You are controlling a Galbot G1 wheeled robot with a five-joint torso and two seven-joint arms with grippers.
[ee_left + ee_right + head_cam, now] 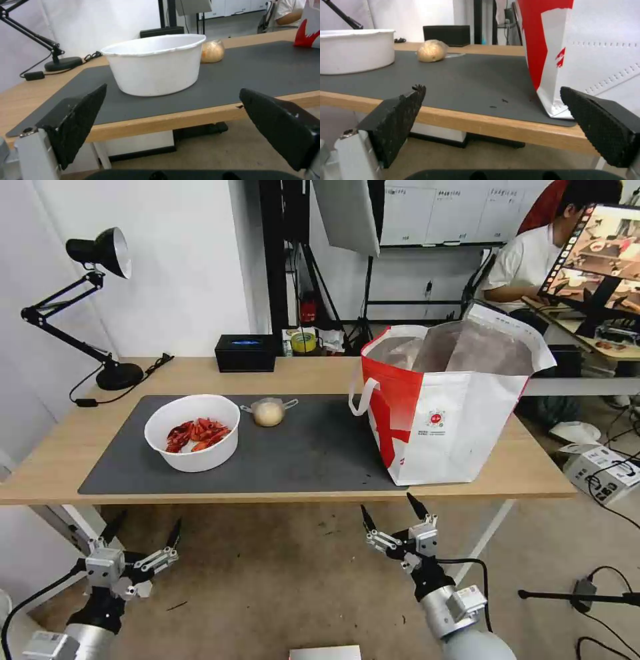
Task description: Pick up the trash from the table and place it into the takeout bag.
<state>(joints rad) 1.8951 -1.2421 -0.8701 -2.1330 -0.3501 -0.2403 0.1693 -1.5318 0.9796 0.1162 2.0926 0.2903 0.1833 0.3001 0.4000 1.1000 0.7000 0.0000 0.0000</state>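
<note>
A white round bowl (193, 432) (155, 65) (355, 51) of red crayfish shells sits on the left of the dark grey mat (313, 447). Beside it lies a small clear bag with a beige ball (269, 413) (212, 51) (431, 50). The red-and-white takeout bag (443, 407) (586, 55) stands open on the table's (60, 447) right side. Both grippers are just in front of the table's front edge with nothing in them: the left gripper (148, 530) (173, 115) open in front of the bowl, the right gripper (392, 511) (493, 112) open near the bag's front corner.
A black desk lamp (100, 293) stands at the table's back left with its cable. A black rectangular box (245, 353) sits at the back edge. Cables and a white box (600, 473) lie on the floor to the right.
</note>
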